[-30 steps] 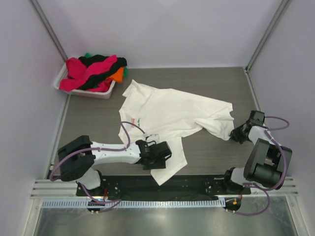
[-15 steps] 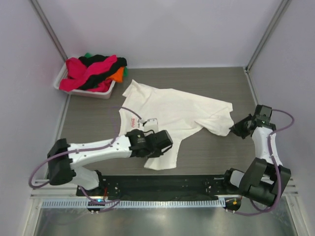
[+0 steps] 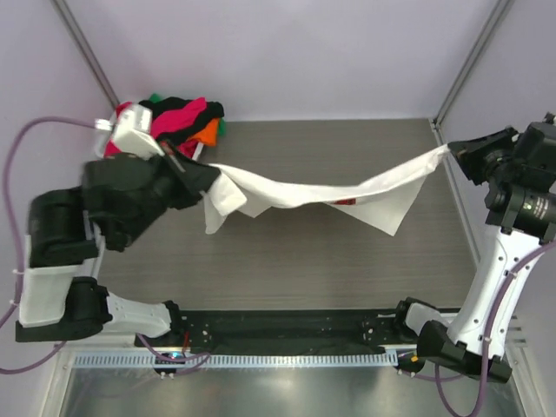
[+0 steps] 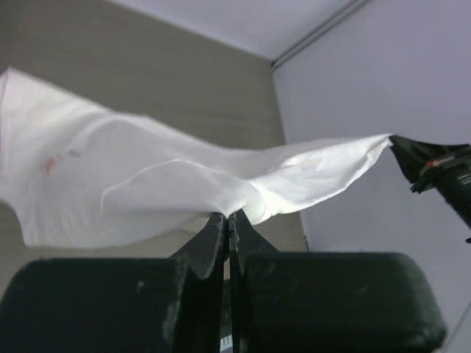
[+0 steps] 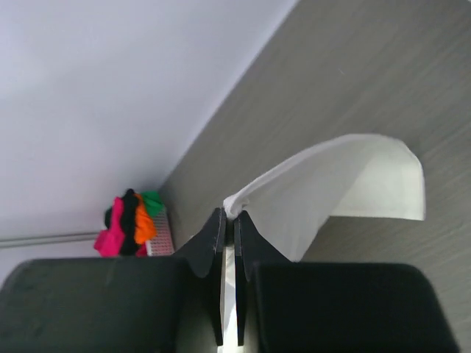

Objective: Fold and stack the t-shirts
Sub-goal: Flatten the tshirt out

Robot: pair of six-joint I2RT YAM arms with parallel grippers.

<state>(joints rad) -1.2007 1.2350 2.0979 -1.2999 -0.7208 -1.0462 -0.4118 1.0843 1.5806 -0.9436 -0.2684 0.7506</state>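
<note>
White tee (image 3: 295, 193) midair — L tool (image 3: 211, 175), R tool (image 3: 452, 153) pinching.

**Bench: one bin in the far-left corner**

On my feed the bench (image 3: 347, 269) is a grey wood-grain top. In its far-left corner I see a small white bin (image 5: 160, 234) resting on it. The bin holds a heap of t-shirts (image 3: 184, 115) in pink, black, orange and green.

Left arm (image 3: 113, 204) and right arm (image 3: 491, 278): white links, chunky black joint housings, mauve cables (image 3: 52, 122). Left gripper (image 4: 227, 217), right gripper (image 5: 229, 213): 2 black wedge-shaped fingers each.
</note>
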